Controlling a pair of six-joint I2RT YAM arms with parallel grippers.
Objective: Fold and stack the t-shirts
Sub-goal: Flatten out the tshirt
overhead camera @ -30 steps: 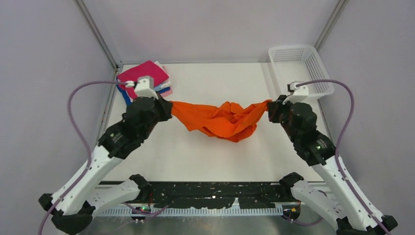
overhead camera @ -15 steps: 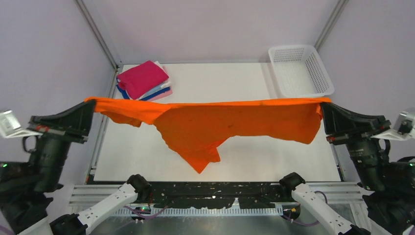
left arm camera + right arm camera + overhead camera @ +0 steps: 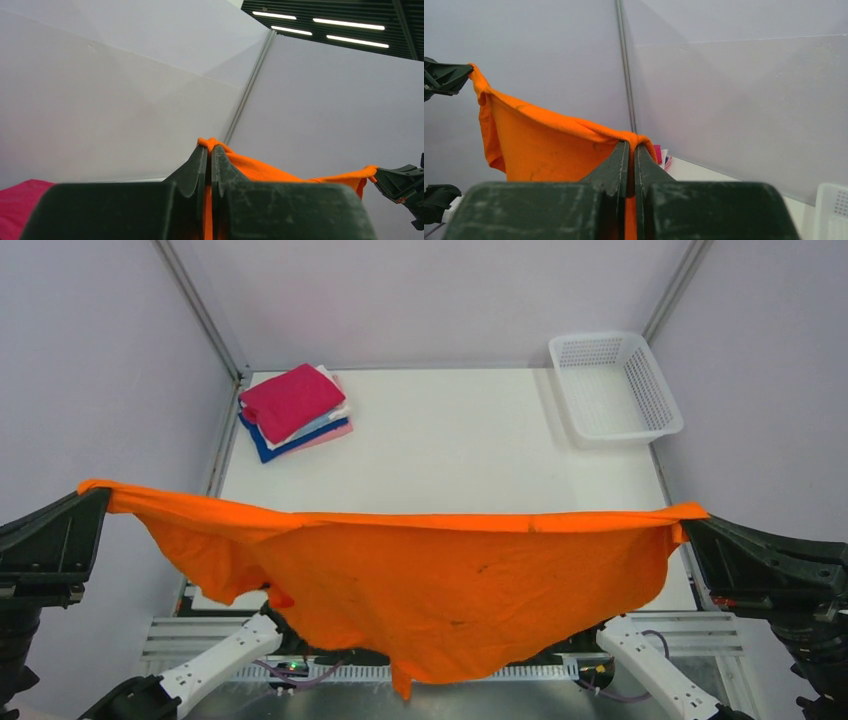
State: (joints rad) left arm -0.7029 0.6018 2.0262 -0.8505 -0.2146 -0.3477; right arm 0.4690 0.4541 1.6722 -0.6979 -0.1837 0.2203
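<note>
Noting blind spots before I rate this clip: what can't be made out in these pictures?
- Top view: the white table's near strip, behind the spread bright orange cloth t-shirt.
- Top view: how many shirts the folded stack holds under its magenta top t-shirt; only edges show.
- Both wrist views: the orange shirt's lower part, blocked by the dark closed jaws.

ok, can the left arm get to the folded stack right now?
Probably not: the left gripper is shut on the orange t-shirt, stretched across to the right gripper. The stack itself lies uncovered.
</note>
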